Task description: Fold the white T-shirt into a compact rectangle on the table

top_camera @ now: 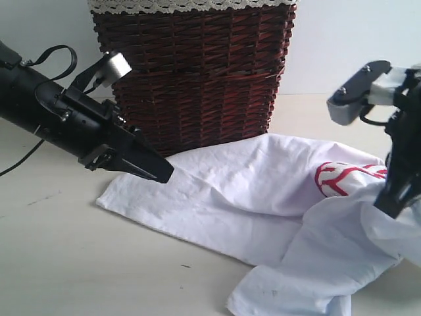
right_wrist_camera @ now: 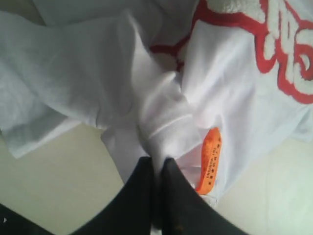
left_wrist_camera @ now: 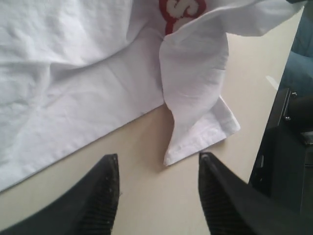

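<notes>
Left claw [top_camera: 160,172]: you have it at about 9 o'clock in the exterior view, pointing down toward the left edge of the shirt. The left wrist view shows its fingers [left_wrist_camera: 105,196] spread apart. Only bare table lies between them, and a hemmed corner of cloth lies just past the tips. The tips touch nothing.
Table [top_camera: 59,250]: your cream surface carries the shirt and the basket.
Wicker basket [top_camera: 197,79]: it is dark red-brown and stands upright at 12 o'clock, with a white lace liner [top_camera: 191,5] over its rim. The shirt's far edge lies at its foot.
White T-shirt [top_camera: 230,197]: it runs from the middle of the table out to 4 o'clock. The left part lies fairly flat and wrinkled, and the right part is gathered and folded over itself.
Red lettering [top_camera: 339,176]: it is at 3 o'clock and only partly in sight, with a fold covering the rest.
Right claw [top_camera: 396,197]: you have it at 3 o'clock, pressed together on a bunched fold of the T-shirt. In the right wrist view the cloth is pinched between the tips, and an orange tag [right_wrist_camera: 209,159] sits just beside them.
</notes>
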